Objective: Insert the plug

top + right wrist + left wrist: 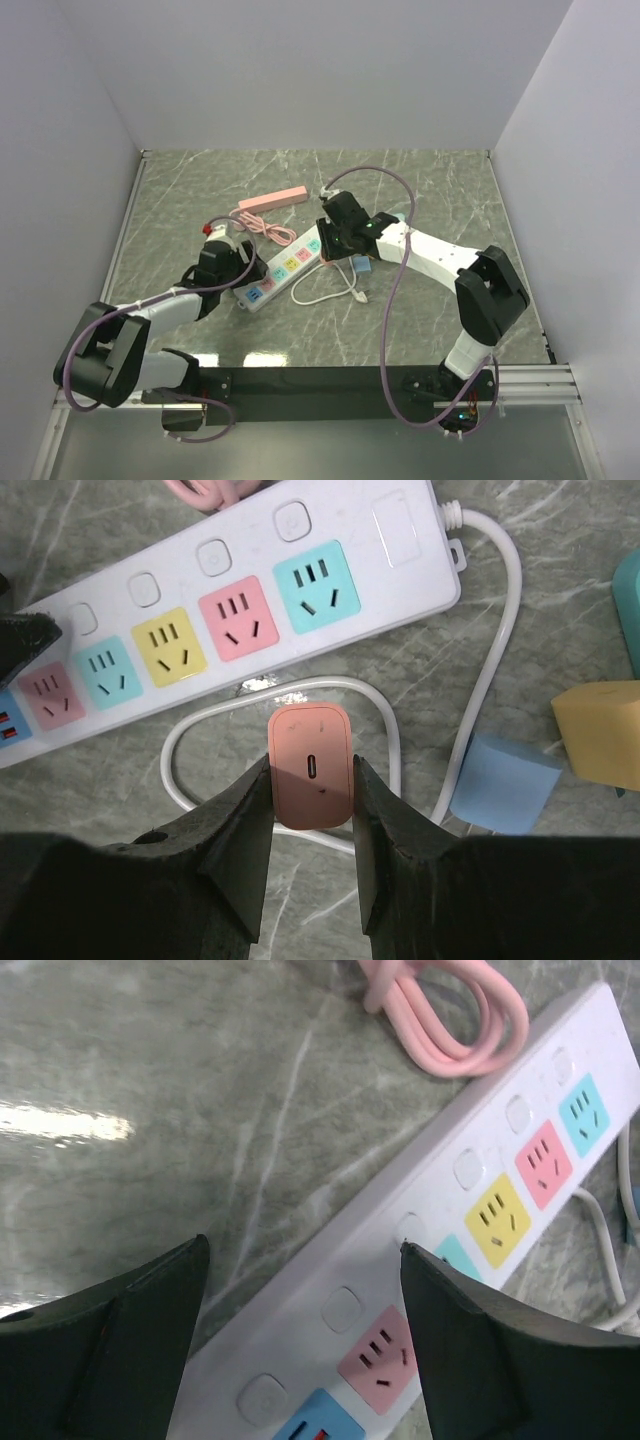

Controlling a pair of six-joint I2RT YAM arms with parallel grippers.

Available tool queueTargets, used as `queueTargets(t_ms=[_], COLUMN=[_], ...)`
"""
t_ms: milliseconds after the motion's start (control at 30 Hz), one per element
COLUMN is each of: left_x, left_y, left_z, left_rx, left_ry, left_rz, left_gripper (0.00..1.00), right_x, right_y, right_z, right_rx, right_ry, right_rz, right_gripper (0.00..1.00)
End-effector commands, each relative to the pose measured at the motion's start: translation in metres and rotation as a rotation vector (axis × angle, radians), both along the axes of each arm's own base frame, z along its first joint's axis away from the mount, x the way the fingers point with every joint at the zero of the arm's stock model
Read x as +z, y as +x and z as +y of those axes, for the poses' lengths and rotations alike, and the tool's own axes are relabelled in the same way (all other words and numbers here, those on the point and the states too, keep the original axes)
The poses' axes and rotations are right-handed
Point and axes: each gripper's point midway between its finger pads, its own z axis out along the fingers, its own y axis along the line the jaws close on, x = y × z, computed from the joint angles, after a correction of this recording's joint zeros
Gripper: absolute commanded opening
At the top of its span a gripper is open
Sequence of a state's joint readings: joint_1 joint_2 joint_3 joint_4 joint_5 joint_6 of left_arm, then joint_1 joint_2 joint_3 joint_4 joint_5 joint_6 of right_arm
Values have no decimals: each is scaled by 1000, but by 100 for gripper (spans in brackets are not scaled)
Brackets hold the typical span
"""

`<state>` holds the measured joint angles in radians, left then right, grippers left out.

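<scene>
The right gripper (pixel 311 780) is clamped on a salmon-pink plug (pixel 310 748), held above a white cable (pixel 340 683) just beside the power strip (pixel 250 542). The left gripper (pixel 303 1260) hangs over the strip's other end, jaws wide apart.

a salmon-pink plug (pixel 310 765), one slot port in its upturned face, sits clamped in the right pincer (pixel 311 780), over the looped white cord of a white power strip (pixel 225 620) lying flat and diagonal on the counter, teal, pink and yellow sockets facing up.
</scene>
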<state>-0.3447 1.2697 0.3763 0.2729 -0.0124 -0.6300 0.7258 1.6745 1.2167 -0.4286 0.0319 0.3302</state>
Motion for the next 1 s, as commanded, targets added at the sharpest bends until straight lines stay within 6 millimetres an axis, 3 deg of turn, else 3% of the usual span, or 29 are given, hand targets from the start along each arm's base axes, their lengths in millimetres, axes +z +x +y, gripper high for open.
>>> queueTargets(t_ms=[0,333,467,733,967], left_x=[20,21,23,24,39], left_y=[7,-37,-49,-66,-72], left_z=[-23,-70,-85,-129,-152], left_rx=[-65,-235,-289,-421,-502], left_ry=[-57,-150,-198,-287,-320], left_rz=[-55,-26,-21,-5,-53], left_gripper=[83,83,84,83,83], right_x=[1,-4,10,36,42], right_y=[4,6,8,8,-14], right_z=[1,-15,-16,0,7], right_rx=[-20,-92,-133,-120,-108], right_ry=[10,-35,2,70,116], right_rz=[-3,-6,-44,-84,-87], right_gripper=[0,0,0,0,0])
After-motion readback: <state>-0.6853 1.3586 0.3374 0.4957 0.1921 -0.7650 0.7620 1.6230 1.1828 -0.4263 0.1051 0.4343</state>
